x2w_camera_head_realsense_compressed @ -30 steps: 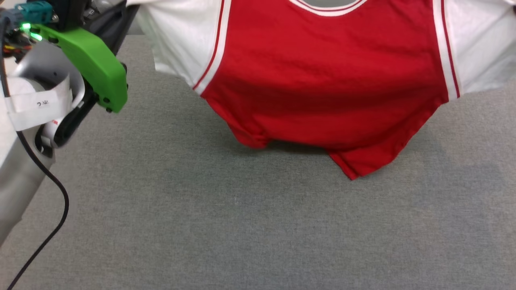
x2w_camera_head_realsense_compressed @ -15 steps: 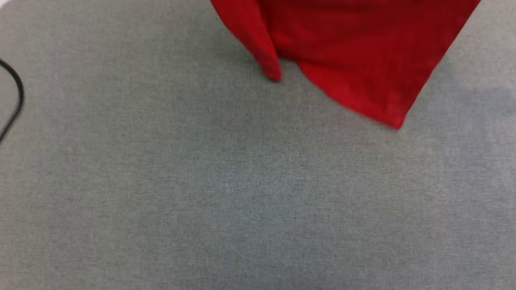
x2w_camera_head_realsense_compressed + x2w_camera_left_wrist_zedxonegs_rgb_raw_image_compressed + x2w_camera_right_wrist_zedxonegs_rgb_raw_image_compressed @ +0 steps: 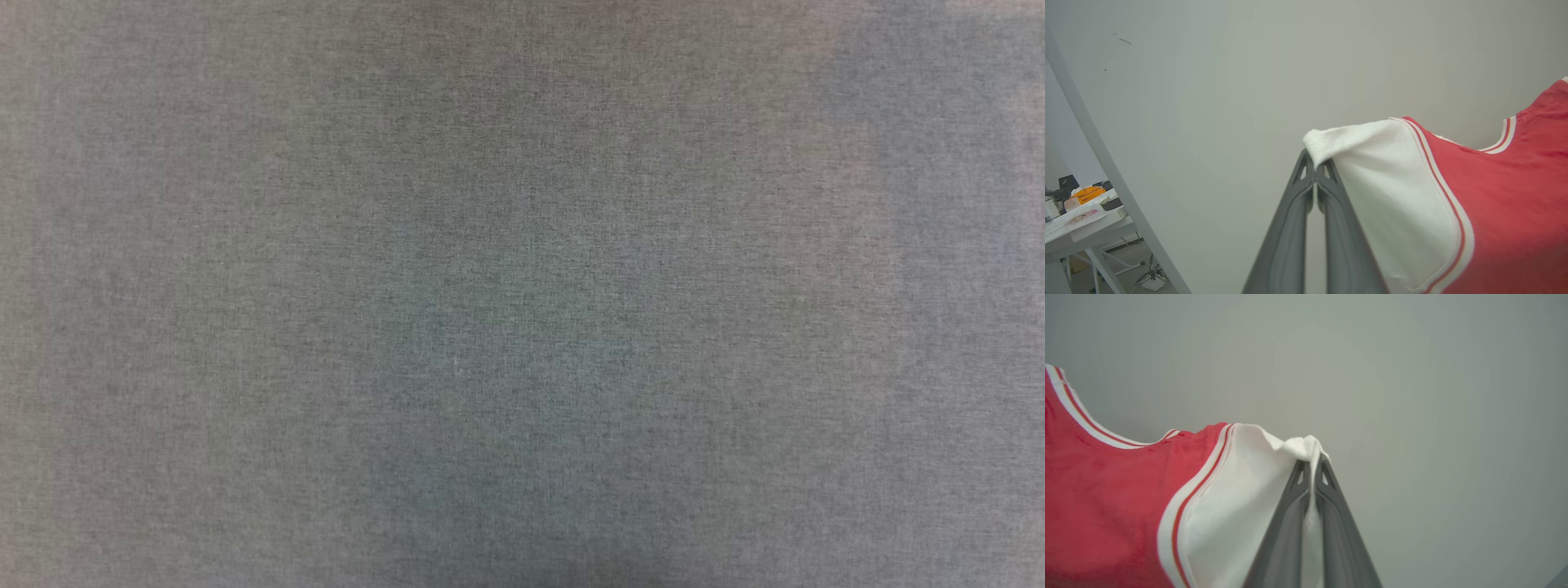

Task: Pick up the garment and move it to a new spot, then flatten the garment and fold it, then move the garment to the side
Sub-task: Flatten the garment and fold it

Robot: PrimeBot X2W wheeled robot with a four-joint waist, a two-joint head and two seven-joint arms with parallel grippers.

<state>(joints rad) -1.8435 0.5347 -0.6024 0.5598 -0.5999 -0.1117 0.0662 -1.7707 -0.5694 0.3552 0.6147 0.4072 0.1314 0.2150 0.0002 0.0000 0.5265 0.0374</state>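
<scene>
The shirt (image 3: 1502, 204) hangs in the air, spread between the two arms in front of a plain pale wall (image 3: 1229, 81). The left jaws are pressed together on the outer tip of one white sleeve (image 3: 1392, 183). The long dark fingers (image 3: 1290, 228) meet at their ends, and a fold of white cloth drapes over them. From there the sleeve runs to a red-and-white striped seam and on into the red body, with the striped collar (image 3: 1506, 134) curving along the top edge.

The right jaws are clamped on the other white sleeve (image 3: 1241, 498). It is bunched up at the tips, and a strip of white cloth runs down between the two fingers (image 3: 1286, 526). On that side the red body (image 3: 1106, 498) lies beyond the striped seam.

Off beside the left arm, a slanted pale post (image 3: 1106, 163) stands before a white side table (image 3: 1086, 228) carrying an orange item (image 3: 1088, 194) and other clutter too small to make out. Cables (image 3: 1147, 277) lie on the floor beneath it.

Looking down from the head, there is a gray woven tabletop (image 3: 522, 294).
</scene>
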